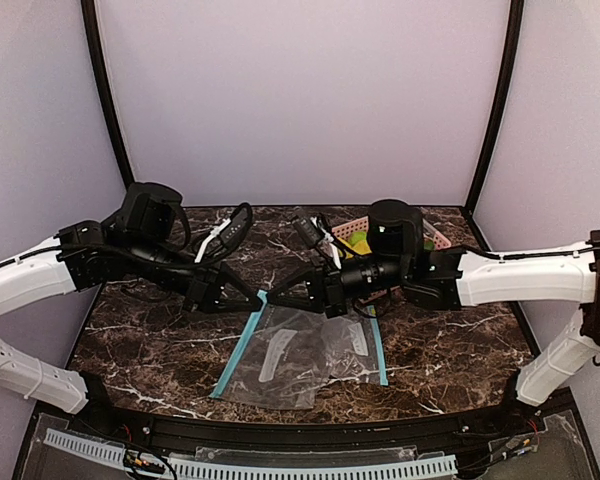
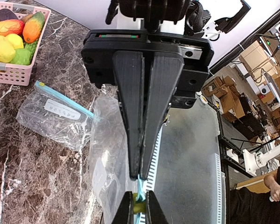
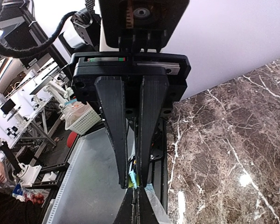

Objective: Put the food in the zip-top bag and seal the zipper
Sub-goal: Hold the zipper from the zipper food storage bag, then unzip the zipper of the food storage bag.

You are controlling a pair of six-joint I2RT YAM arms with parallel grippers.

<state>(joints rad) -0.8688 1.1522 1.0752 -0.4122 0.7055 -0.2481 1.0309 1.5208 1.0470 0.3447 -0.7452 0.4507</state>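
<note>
While the left gripper (image 2: 140, 175) has its jaws pressed flat together on the blue zipper strip of the zip-top bag (image 2: 107, 154), the right gripper (image 3: 133, 183) meets it tip to tip. It is clamped tight as well, with a sliver of that same blue strip caught between its fingers. Both pinch the far end of the zipper, off to the left of the pink basket (image 1: 435, 238).

From that pinch the zipper edge runs long and straight, slanting away from the basket toward the near lip of the table (image 1: 450, 340). The bag's last corner lies close to that lip. A second bag (image 1: 355, 345) lies flat just beside the held one, on the basket side. Bare marble opens up nearer than the basket, to its right.

The food (image 2: 11, 35) sits in the basket, well apart from the held bag. The left wrist view best shows its colours: yellow, green, orange-red and dark purple. From above, the right arm covers much of the basket. The right wrist view gives the pinch, marble and the room beyond the table.
</note>
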